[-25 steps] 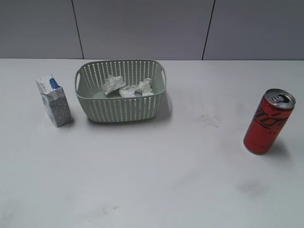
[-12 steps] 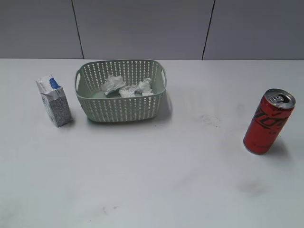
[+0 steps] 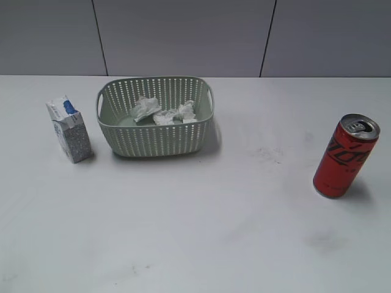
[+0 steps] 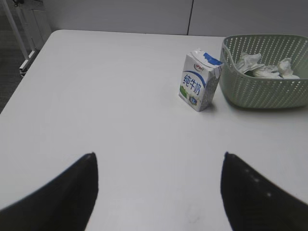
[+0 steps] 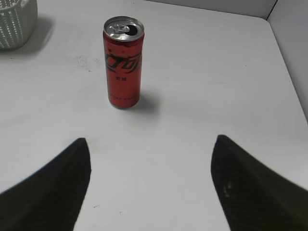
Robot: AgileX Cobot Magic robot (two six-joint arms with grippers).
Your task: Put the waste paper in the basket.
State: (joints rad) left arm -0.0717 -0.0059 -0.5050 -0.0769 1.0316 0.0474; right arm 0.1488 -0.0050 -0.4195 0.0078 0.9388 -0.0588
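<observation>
Both crumpled pieces of waste paper [image 3: 164, 112] sit inside the green basket [image 3: 156, 141] at upper left of the exterior view, so the job looks done, and neither arm shows in that view, likely parked clear. The left end effector [image 4: 159, 166] hangs spread wide and empty over bare tabletop [image 3: 201, 226] at the bottom of its frame, the paper well apart at upper right beyond the milk carton [image 4: 198, 80]. The right end effector [image 5: 150, 147] gapes empty too, facing the red can [image 5: 123, 62].
</observation>
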